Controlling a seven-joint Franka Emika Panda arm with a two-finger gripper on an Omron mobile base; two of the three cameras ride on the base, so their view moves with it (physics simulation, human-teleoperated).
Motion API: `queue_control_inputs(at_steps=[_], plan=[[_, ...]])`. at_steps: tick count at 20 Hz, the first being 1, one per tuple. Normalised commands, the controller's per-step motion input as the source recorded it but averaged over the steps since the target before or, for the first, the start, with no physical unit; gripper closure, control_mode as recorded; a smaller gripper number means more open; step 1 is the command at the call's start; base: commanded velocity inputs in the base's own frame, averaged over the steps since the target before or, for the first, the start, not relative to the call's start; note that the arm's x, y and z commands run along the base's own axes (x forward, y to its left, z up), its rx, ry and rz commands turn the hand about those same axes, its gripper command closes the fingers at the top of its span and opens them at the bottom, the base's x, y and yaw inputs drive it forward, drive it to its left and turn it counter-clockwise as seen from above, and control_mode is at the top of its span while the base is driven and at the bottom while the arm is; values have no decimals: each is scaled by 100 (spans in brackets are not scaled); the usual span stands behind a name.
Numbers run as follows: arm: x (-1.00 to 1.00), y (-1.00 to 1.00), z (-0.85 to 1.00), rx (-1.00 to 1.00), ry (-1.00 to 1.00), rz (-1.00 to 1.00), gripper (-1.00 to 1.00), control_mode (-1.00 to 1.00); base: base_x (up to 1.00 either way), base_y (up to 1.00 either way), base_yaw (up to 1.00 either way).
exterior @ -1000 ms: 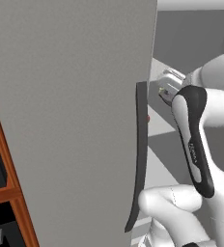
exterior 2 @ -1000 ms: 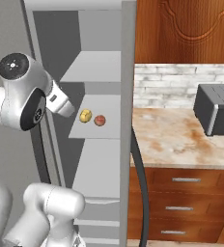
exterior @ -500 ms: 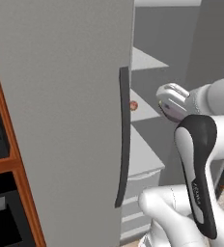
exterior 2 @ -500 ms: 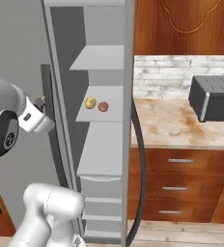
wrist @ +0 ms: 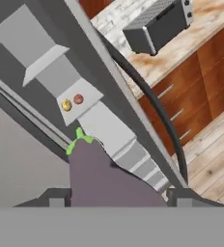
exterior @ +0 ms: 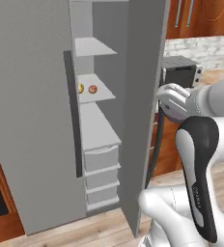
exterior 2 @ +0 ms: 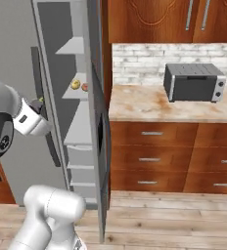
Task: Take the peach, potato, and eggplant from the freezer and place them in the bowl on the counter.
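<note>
**A:** What stands here, and what is it made of?

**B:** A tall matte-grey freezer (exterior: 29,120) stands open, with flat pale shelves inside and stacked drawers below. Beside it is a beige stone counter (exterior 2: 154,108) with rust-brown marbling, and a boxy dark toaster oven (exterior 2: 193,82) sits at its back edge.

**A:** Where is the food?

**B:** 2 small pieces sit near the front edge of the 2nd shelf (exterior: 98,95). A lumpy pale-yellow potato (exterior: 80,88) lies just beside a round reddish-orange peach (exterior: 92,89). A smooth dark purple eggplant (wrist: 99,176) with a green stem is in the gripper (wrist: 116,198).

**A:** And the arm?

**B:** The white arm bends sharply, its hand raised outside the freezer, facing the shelves. Its 2 dark fingers pinch the eggplant.
</note>
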Motion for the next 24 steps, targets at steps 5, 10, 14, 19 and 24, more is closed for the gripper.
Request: queue_control_inputs(at_steps=[5,10,14,19,24], plan=[[0,0,0,0,0,0,100,100,-4,-100,0],[0,0,0,0,0,0,100,100,5,-100,1],[0,0,0,0,0,0,100,100,9,-100,14],[0,0,0,0,0,0,100,100,1,-100,9],[0,0,0,0,0,0,100,100,17,-100,17]])
